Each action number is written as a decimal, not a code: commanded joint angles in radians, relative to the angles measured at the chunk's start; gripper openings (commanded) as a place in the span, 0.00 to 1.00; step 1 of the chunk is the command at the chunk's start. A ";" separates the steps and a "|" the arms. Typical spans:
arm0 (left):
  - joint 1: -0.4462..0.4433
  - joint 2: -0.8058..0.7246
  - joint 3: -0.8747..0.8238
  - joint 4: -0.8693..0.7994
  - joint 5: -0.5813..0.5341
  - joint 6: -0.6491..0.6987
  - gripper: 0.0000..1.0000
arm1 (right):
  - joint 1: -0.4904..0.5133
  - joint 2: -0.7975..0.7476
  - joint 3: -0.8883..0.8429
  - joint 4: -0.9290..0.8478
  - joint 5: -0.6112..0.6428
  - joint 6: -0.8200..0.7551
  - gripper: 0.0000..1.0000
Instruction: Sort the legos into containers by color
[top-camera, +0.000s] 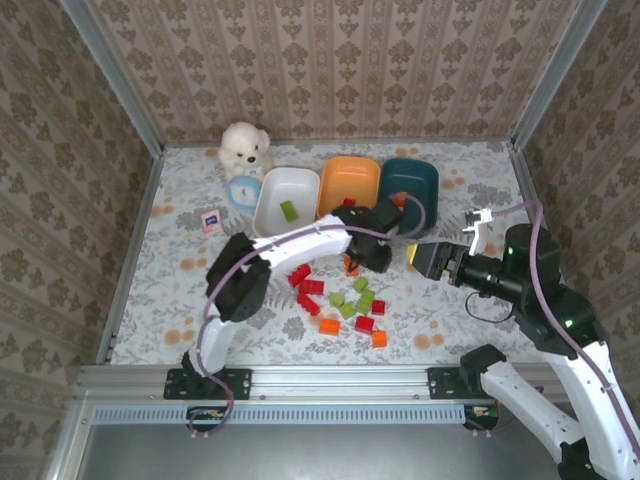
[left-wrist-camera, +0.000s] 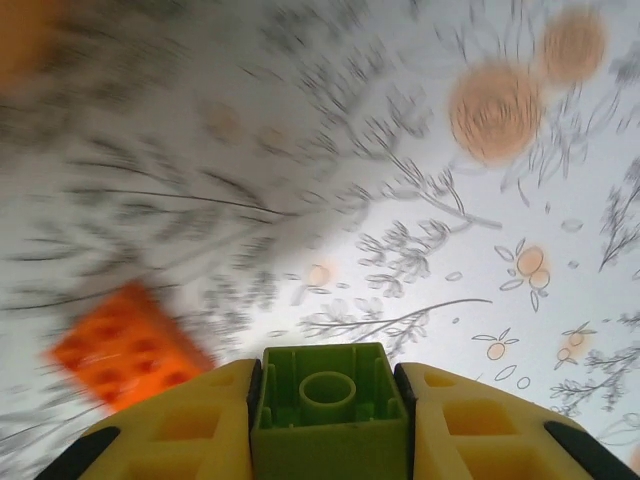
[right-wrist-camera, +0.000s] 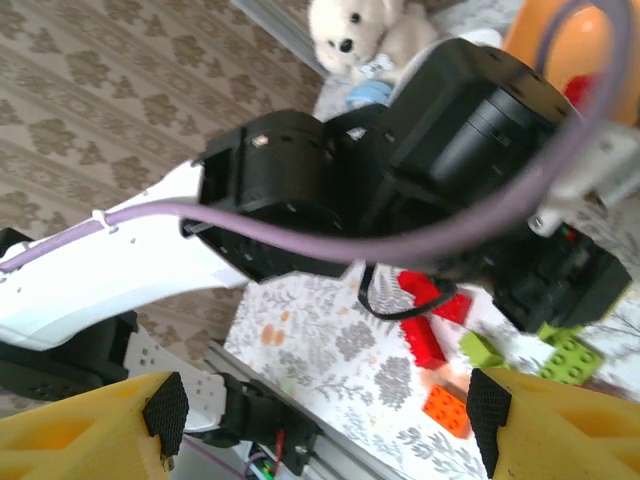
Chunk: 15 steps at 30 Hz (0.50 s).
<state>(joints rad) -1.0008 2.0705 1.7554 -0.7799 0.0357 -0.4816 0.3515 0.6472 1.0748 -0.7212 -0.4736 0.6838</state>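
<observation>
Your top view looks down from above and behind the bases over the whole table (top-camera: 170, 290). Your left wrist view sits very close to the cloth, facing down past the left fingers (left-wrist-camera: 170, 430), a green brick (left-wrist-camera: 325, 400) between them. Your right wrist view faces sideways past the right fingers (right-wrist-camera: 80, 430) at the left arm (right-wrist-camera: 100, 270), close, red bricks (right-wrist-camera: 425, 340) beyond it; the top view shares both.

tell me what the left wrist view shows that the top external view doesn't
Left wrist adds the grip up close: the left hand shut on a green lego, its fingers touching both sides. Top external adds the white dish, orange dish, teal dish and the right hand. Both share the flowered table.
</observation>
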 joint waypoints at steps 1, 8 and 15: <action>0.101 -0.122 -0.022 -0.044 -0.046 -0.033 0.29 | 0.003 0.032 0.031 0.095 -0.072 0.025 0.77; 0.362 -0.230 -0.126 -0.109 -0.063 0.028 0.29 | 0.011 0.138 0.018 0.123 -0.108 -0.016 0.77; 0.515 -0.135 -0.107 -0.155 -0.103 0.148 0.29 | 0.211 0.307 0.072 0.042 0.024 -0.162 0.76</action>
<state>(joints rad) -0.4999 1.8847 1.6318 -0.8696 -0.0399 -0.4103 0.4953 0.9195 1.1049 -0.6514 -0.5045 0.5976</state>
